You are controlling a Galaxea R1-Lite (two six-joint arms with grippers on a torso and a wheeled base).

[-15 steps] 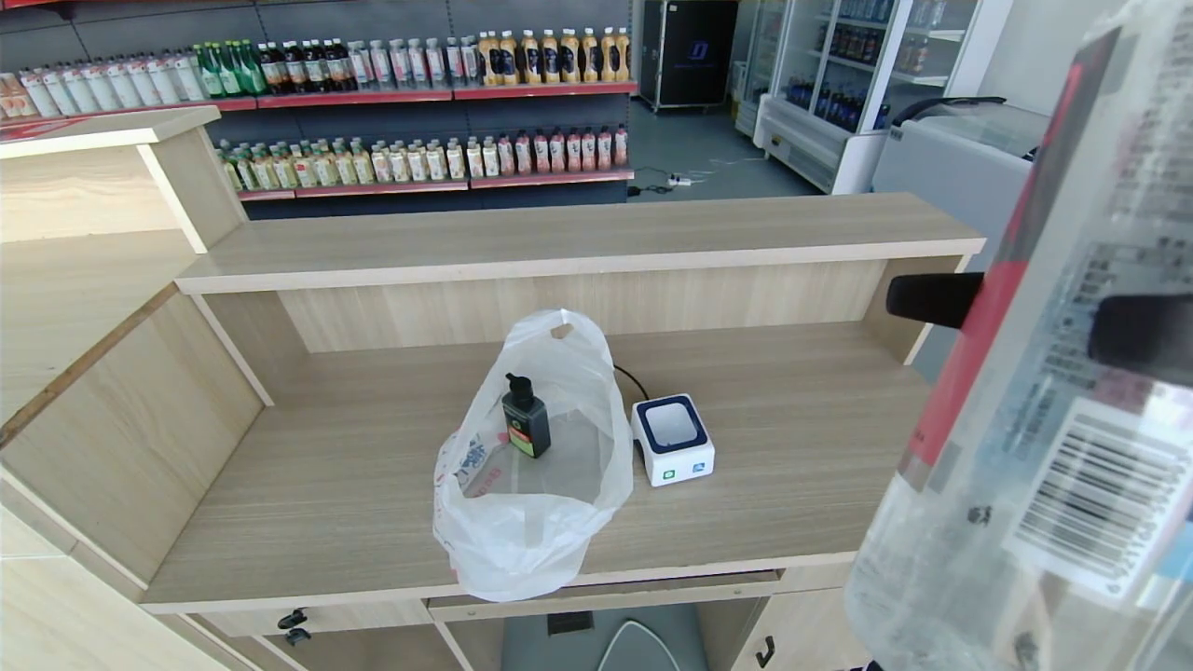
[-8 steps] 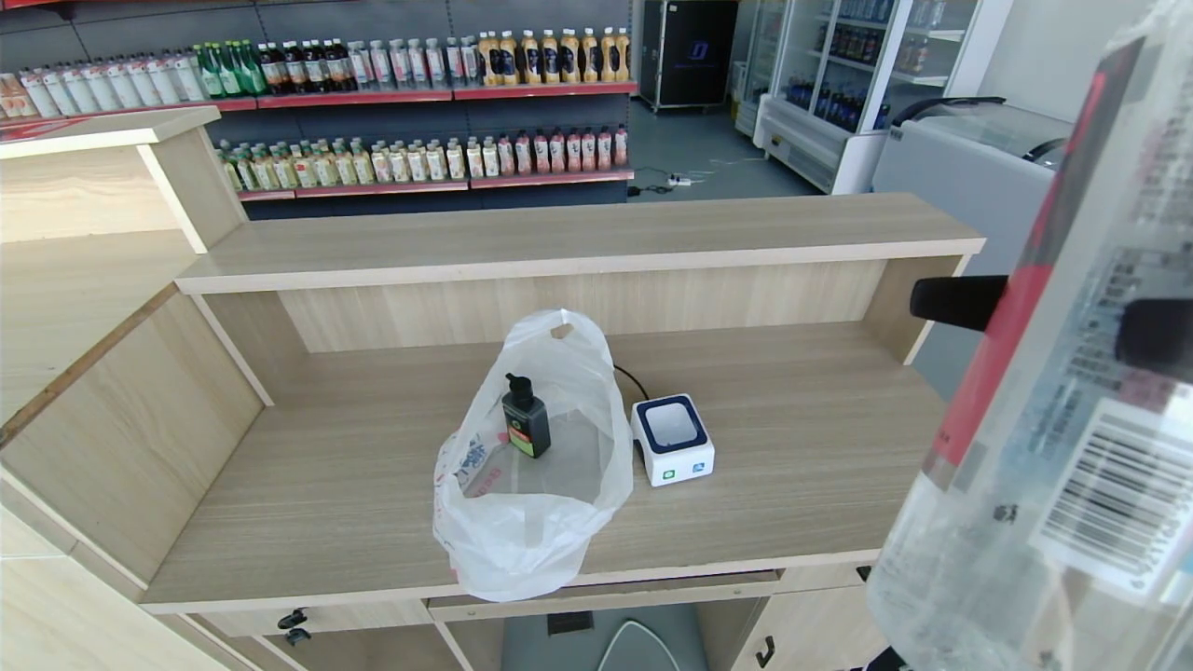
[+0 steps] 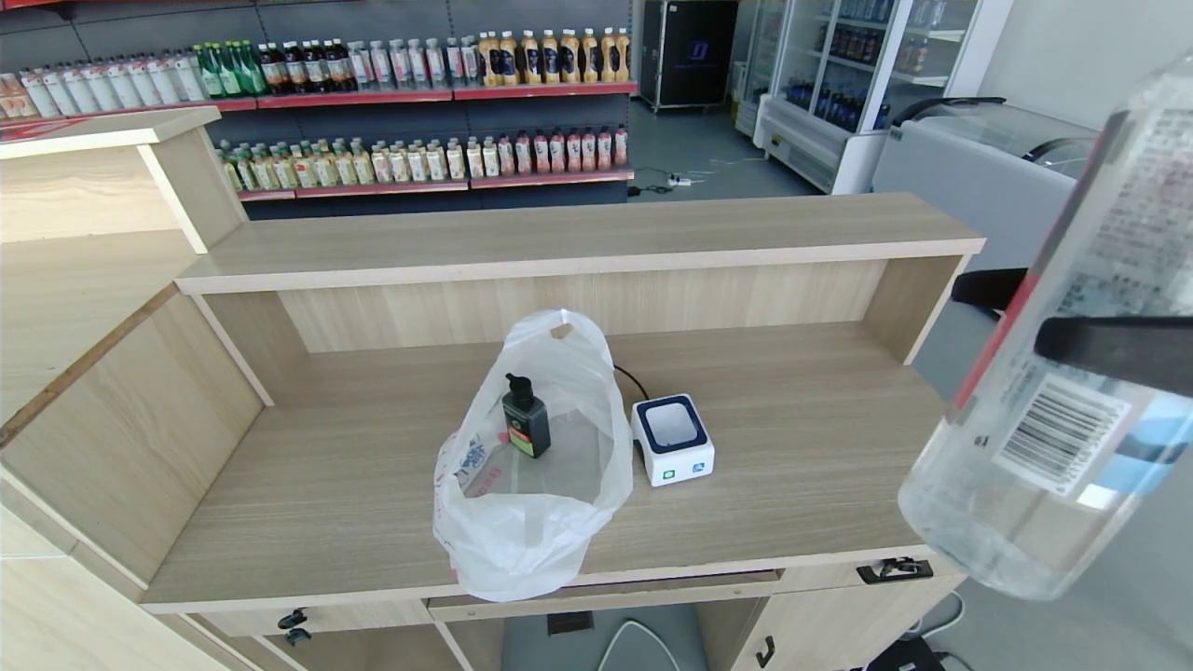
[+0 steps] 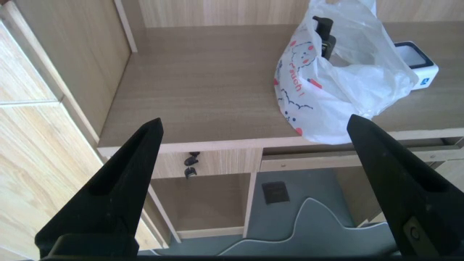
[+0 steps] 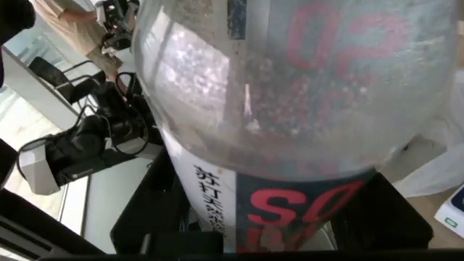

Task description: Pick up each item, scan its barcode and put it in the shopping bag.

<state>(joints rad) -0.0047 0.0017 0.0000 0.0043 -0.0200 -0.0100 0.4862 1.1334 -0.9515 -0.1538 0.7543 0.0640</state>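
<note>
Bottle: the clear bottle [image 3: 1025,466] hangs at the right edge of the head view, off the counter's right end. It is tilted, with its base toward the lower left of the frame and its barcode [image 3: 1058,433] facing the camera. In my right wrist view the bottle [image 5: 290,94] sits close up, with red print on its label.
Right jaws: my right gripper [image 3: 1053,321] is clamped across the bottle's middle, one dark finger on each side of it.
Scanner: the white scanner [image 3: 672,438] sits mid-frame on the counter [image 3: 792,447], window up, well apart from the bottle.
Bag: the white bag [image 3: 522,540] stands open just left of the scanner, its bottom bulging past the counter's near edge.
In the bag: a dark pump bottle [image 3: 526,421] stands upright.
Left jaws: my left gripper [image 4: 255,125] is spread wide and holds nothing. It sits out past the counter's near edge, with the bag [image 4: 341,80] farther off.
Behind: shelves [image 3: 419,93] of drinks run along the upper left of the head view.
</note>
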